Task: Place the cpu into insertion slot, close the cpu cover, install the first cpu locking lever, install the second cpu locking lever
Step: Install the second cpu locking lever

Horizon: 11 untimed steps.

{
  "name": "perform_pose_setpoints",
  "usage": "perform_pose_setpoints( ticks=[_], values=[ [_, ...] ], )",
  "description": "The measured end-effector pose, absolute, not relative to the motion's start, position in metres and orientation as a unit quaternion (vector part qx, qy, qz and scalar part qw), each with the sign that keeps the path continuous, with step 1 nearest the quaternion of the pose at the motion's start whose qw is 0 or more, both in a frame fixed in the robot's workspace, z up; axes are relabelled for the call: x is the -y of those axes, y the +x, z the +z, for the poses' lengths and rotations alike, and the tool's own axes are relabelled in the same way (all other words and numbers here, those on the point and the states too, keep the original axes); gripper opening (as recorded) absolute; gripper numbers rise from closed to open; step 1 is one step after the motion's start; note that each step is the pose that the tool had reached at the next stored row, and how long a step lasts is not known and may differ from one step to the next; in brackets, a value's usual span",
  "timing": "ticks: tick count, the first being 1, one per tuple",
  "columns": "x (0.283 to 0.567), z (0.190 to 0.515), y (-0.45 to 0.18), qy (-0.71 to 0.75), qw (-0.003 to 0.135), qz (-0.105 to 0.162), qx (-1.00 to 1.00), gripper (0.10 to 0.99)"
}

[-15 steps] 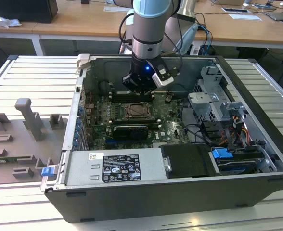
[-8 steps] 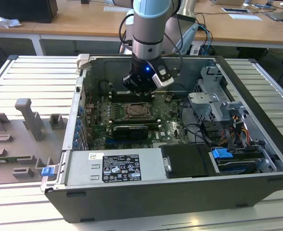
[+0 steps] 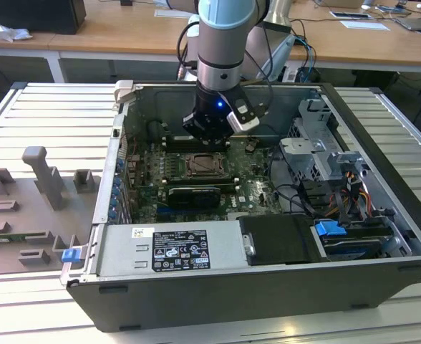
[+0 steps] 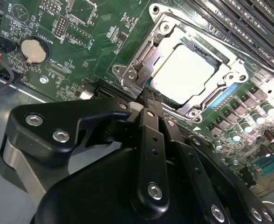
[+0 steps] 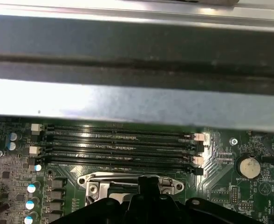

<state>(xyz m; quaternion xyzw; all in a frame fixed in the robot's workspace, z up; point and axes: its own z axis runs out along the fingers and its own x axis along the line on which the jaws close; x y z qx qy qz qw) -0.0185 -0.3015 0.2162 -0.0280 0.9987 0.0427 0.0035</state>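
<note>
Down inside the open computer case point(image 3: 382, 215), nearest the second wrist view's lens, the gripper point(image 4: 150, 99) has its fingers pressed together into one narrow tip with nothing between them. That tip rests at, or just over, the silver edge of the cpu cover point(image 4: 139, 70), on the side of the socket that faces the memory slots under the gripper; actual contact is too fine to call. Just beyond the tip, the cpu point(image 4: 186, 74) already lies flat in the insertion slot point(image 4: 207, 103), its pale metal top showing through the cover's square cut-out, so the cover appears lowered over it (whether fully seated, I cannot say). The chip thus lies straight ahead of the fingertips along the board. Past the socket run the long black memory slots point(image 5: 123, 144), parallel to the socket's far edge, and behind them the grey wall of the case.
</note>
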Motion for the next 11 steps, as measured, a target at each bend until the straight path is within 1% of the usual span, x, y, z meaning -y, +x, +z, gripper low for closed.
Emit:
perform_pose_setpoints(
  ticks=[11],
  values=[
    [0.3061,0.2162,-0.0184,-0.028,0.003,0.043,-0.999,0.106]
  ],
)
